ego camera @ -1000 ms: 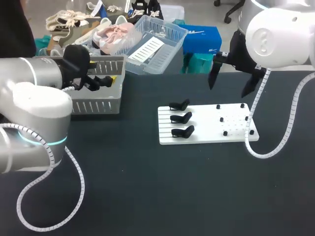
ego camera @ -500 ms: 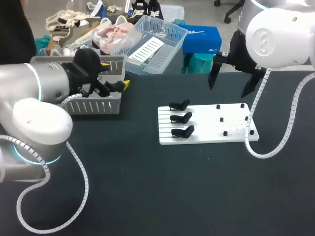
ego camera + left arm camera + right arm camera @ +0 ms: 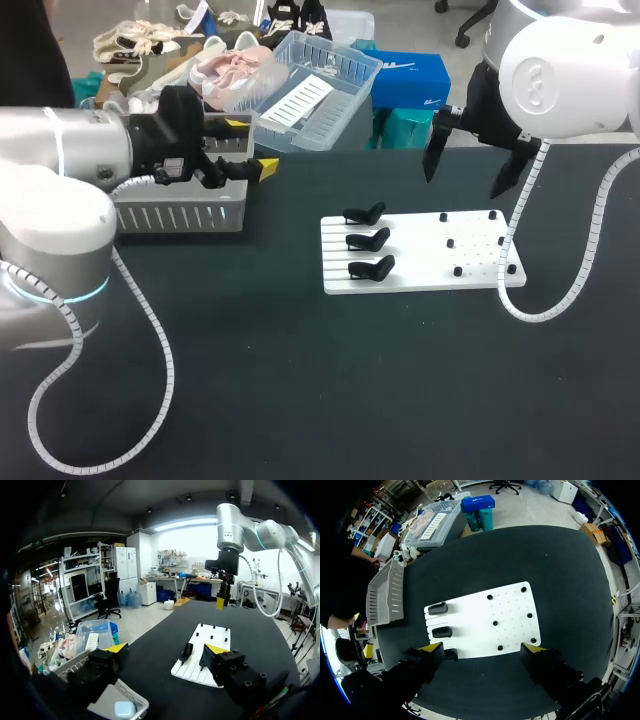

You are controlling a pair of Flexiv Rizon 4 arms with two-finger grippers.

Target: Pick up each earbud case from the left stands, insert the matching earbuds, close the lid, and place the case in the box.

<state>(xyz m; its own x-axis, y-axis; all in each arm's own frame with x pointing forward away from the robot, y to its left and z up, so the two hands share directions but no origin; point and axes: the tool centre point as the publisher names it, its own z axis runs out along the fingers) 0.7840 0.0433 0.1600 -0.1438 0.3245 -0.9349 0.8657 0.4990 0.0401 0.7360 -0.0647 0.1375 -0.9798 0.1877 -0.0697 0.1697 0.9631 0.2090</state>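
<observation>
A white board (image 3: 420, 265) lies right of the table's middle, with three black stands (image 3: 368, 240) in a column on its left part and small black pegs (image 3: 457, 270) on its right part. My left gripper (image 3: 250, 147) hovers open and sideways just past the right edge of a grey slatted basket (image 3: 180, 213). In the left wrist view, the left gripper (image 3: 166, 650) has the board (image 3: 202, 647) ahead of it and a pale blue case (image 3: 124, 709) in the basket below. My right gripper (image 3: 470, 170) hangs open above the board's far side; the right gripper (image 3: 483, 648) looks down on the stands (image 3: 442, 631).
The left arm's white coiled cable (image 3: 100, 400) loops over the table's front left. Down past the board's right end hangs the right arm's cable (image 3: 560, 295). Dark table surface (image 3: 350, 400) stretches in front of the board.
My left gripper has swung to the right, from over the basket to beyond its right edge. The right arm and the board have not moved.
</observation>
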